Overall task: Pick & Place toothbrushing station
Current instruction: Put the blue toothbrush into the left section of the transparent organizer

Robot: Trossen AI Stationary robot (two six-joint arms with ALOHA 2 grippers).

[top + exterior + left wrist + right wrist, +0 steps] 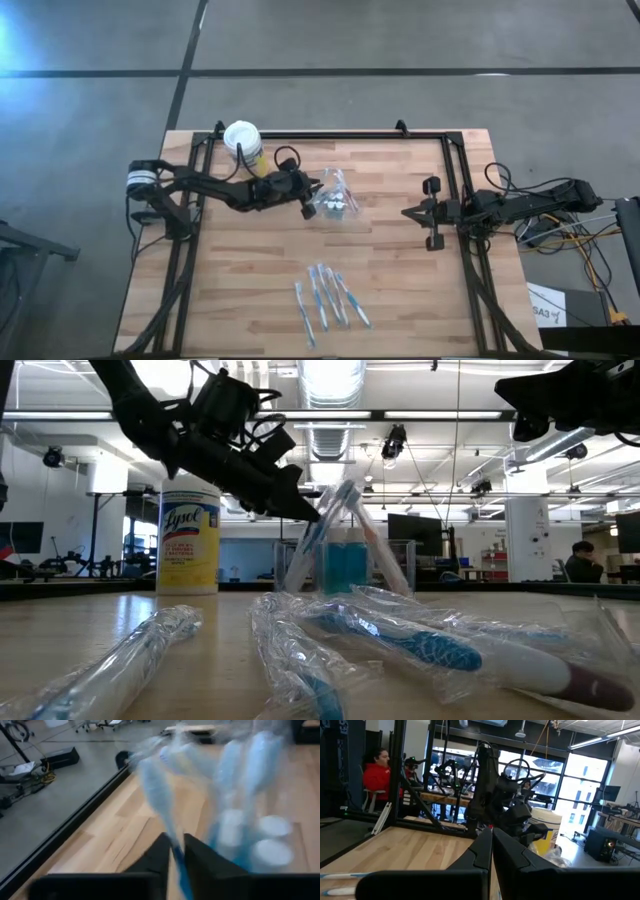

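Fingers of our left gripper [177, 852] pinch a blue toothbrush [159, 800] standing in the clear holder [337, 203] mid-tabletop [400, 270]. We should seat it straight down, release gently; right fingers [491, 847] wait pressed together.

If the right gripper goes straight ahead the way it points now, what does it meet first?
Probably the left arm, working at the clear holder with toothbrushes mid-table; bare table lies between. Depth is uncertain.
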